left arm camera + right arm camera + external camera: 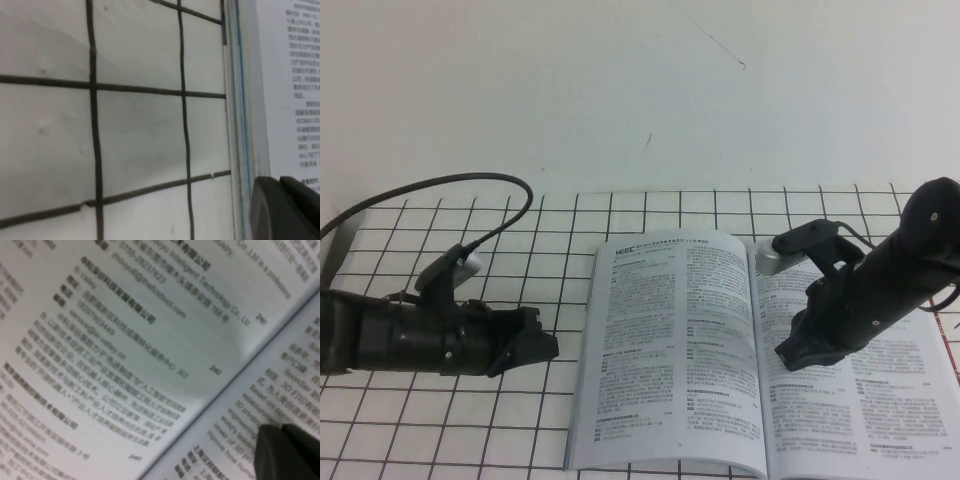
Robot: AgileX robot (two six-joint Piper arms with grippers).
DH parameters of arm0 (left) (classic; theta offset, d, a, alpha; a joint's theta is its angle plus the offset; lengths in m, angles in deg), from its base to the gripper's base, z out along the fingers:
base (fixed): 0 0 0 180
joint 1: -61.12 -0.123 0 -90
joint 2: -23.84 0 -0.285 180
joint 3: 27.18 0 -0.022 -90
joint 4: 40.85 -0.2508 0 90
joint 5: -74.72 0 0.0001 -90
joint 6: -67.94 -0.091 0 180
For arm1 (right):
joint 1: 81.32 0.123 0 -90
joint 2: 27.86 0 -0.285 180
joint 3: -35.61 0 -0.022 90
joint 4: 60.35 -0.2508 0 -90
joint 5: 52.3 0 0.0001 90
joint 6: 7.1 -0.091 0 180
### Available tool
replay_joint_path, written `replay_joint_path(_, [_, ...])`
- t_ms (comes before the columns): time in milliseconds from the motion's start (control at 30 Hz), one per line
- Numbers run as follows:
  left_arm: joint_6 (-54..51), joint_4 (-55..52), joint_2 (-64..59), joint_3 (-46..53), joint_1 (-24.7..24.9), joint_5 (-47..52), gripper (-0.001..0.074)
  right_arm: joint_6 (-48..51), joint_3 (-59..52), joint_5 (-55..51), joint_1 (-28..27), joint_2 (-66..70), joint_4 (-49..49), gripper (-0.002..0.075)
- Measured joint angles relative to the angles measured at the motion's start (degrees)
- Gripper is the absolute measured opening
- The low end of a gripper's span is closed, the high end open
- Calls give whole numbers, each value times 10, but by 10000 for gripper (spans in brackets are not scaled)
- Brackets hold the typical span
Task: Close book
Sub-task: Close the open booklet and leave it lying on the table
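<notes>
An open book (pixel 670 340) with printed pages lies flat on the gridded tabletop, at centre and right. My left gripper (pixel 545 347) sits low over the table just left of the book's left edge, shut and holding nothing. In the left wrist view its dark tips (pixel 282 210) are beside the stacked page edges of the book (pixel 245 100). My right gripper (pixel 790 357) hovers over the right page near the spine, also shut and empty. In the right wrist view its tips (pixel 285 452) hang above the text of the book (pixel 125 340) close to the gutter.
The white cloth with black grid lines (pixel 520 420) covers the table. A black cable (pixel 470 185) loops behind the left arm. A plain white wall (pixel 620 90) rises at the back. A red strip (pixel 952 350) shows at the right edge.
</notes>
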Motion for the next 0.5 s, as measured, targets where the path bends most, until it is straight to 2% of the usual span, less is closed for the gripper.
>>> replay_joint_path(200, [-4,13,-51,-23,14,4,-3,-5,4,-2,0,3,6,-3])
replay_joint_path(500, [-3,14,-70,-67,91,-13,-3,-5,4,-4,0,6,13,-3])
